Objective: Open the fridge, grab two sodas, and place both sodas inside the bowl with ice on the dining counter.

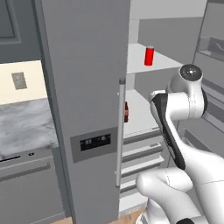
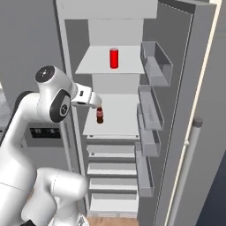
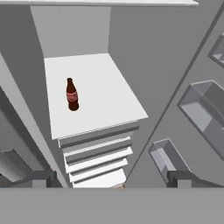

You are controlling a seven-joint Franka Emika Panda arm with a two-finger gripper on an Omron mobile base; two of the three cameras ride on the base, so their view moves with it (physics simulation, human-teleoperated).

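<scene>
Nearest the camera on the wrist, the gripper [image 3: 111, 178] stood with its two dark fingertips [image 3: 41, 178] spread as wide as they go and nothing between them, poised at the mouth of the open right half of the fridge [image 2: 185, 110]. From the right base view the hand sat just above and in front of the brown bottle [image 2: 99, 115], close but not touching it. Looking along the hand, the bottle [image 3: 72, 94] lay ahead and off toward the left fingertip rather than centred in the gap, standing upright on the middle shelf [image 3: 94, 94] near that shelf's left edge, its long axis vertical and its red label band facing out. That offset was what the next move seemed to hinge on: the hand would probably need to shift toward the bottle and drop lower so the open jaws could straddle its body from the sides. Farther back and higher, the red can [image 2: 114, 58] stood upright on the upper shelf [image 2: 110, 62], well apart from the hand and from the bottle, so the bottle was clearly the nearer of the two drinks. Neither drink had yet left the fridge.
</scene>
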